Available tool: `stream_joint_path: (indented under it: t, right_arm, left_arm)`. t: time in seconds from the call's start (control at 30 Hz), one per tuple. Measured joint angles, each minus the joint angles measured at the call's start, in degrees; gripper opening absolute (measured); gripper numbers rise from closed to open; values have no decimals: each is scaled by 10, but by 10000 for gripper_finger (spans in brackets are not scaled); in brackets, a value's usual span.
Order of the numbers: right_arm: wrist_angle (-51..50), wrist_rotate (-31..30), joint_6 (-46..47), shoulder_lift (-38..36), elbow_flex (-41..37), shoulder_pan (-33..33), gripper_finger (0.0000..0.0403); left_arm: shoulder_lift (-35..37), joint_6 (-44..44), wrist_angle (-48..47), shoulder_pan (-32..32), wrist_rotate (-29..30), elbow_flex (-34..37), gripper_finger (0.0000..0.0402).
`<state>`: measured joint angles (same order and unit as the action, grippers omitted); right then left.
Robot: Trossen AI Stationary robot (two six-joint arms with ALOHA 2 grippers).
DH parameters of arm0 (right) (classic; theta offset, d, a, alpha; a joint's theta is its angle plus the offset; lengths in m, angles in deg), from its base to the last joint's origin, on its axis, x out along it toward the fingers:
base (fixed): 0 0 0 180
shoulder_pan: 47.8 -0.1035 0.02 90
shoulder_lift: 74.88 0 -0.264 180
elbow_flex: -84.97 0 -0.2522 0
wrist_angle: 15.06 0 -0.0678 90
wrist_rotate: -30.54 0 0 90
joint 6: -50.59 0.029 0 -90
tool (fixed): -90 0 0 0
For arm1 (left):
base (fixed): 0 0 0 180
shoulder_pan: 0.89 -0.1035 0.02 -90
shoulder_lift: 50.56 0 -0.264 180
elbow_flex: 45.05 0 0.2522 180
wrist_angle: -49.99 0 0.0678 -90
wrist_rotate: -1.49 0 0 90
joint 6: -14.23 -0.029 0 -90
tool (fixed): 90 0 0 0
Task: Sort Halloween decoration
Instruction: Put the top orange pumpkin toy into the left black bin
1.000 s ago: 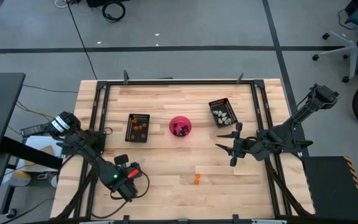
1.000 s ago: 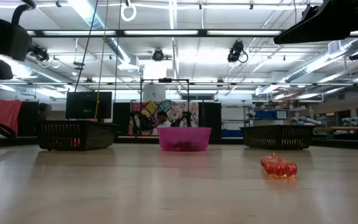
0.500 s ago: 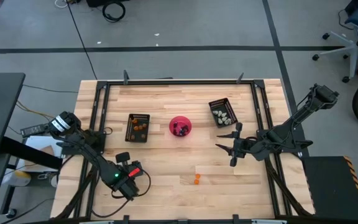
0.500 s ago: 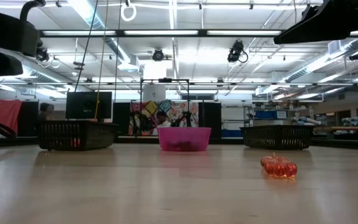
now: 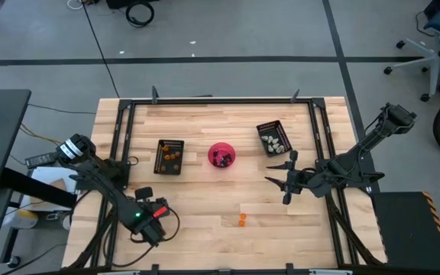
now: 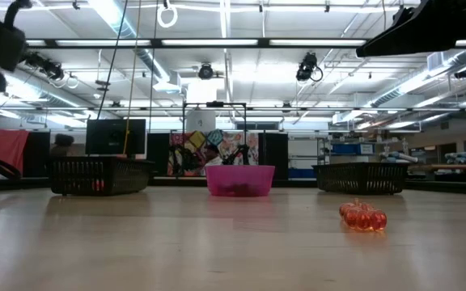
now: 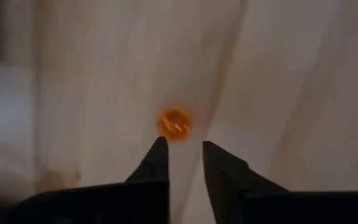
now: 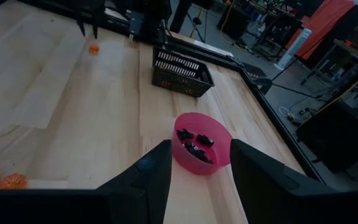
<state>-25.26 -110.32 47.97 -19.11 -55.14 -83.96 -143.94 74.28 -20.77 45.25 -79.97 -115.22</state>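
Observation:
Two orange trinkets (image 5: 241, 220) (image 6: 364, 217) lie side by side on the bare wood near the table's near edge. A third orange trinket (image 7: 174, 122) (image 8: 93, 48) lies on the wood just past my left gripper (image 7: 182, 146) (image 5: 153, 221), which points down at the near-left part of the table, open and touching nothing. My right gripper (image 5: 277, 169) (image 8: 197, 146) hovers open to the right of the pink bowl (image 5: 221, 155). Black trinkets (image 8: 191, 143) lie in the bowl, orange ones in the left tray (image 5: 169, 156), whitish-grey ones in the right tray (image 5: 273, 137).
A black metal frame (image 5: 220, 100) runs along the table's edges. Bare wood lies between the bowl and the near edge, around the two orange trinkets. In the low view the bowl (image 6: 239, 179) stands between the two trays (image 6: 99, 175) (image 6: 364, 178).
My left arm has shifted a little toward the table's left edge. The right arm and the trinkets on the table have kept still.

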Motion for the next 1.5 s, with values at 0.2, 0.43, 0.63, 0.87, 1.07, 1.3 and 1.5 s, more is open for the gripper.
stream_joint_path:
  t: [0.2, 0.43, 0.63, 0.87, 1.07, 1.3, 1.5]
  right_arm:
    - [3, 1, 0, 0, 0, 0, 167]
    - [3, 2, -1, 0, 0, 0, 167]
    - [3, 2, -1, 0, 0, 0, 167]
    - [2, 2, -1, 0, 0, 0, 167]
    - [2, 2, 0, 0, 0, 0, 167]
    - [2, 10, 0, 0, 0, 0, 167]
    - [2, 10, 0, 0, 0, 0, 167]
  left_arm:
    - [-1, 4, 7, -8, -23, 26, 120]
    - [-1, -4, 52, -35, -22, 49, 150]
    - [-1, -20, 84, -49, -23, 71, 144]
    - [-1, -28, 87, -52, -35, 73, 142]
    - [-4, -42, 93, -51, -36, 73, 141]
    - [-4, -43, 96, -50, -37, 73, 92]
    - [-4, -56, 95, -50, -37, 73, 42]
